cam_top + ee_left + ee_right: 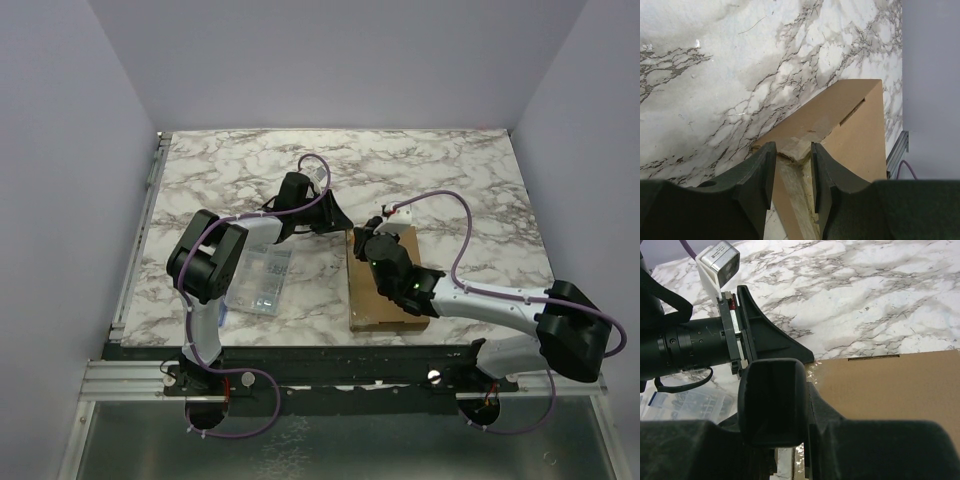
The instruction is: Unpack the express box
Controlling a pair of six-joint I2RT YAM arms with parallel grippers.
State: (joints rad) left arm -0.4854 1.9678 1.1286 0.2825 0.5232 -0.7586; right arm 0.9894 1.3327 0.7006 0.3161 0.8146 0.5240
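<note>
One express box (372,306) lies flat on the bench (450,170), right of centre, near edge. One clear case (262,280) lies left of it. Two grippers attend: left gripper (792,150) jaws narrow, clamping the box's far-left corner; right gripper (366,244) jaws nearly closed.

Flat brown cardboard express box (372,308), closed, right of centre.

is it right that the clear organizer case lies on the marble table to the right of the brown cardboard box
Not quite. The clear organizer case does lie on the marble table, but to the left of the brown cardboard box, not to its right. The top external view shows this, with the case under the left arm.
</note>
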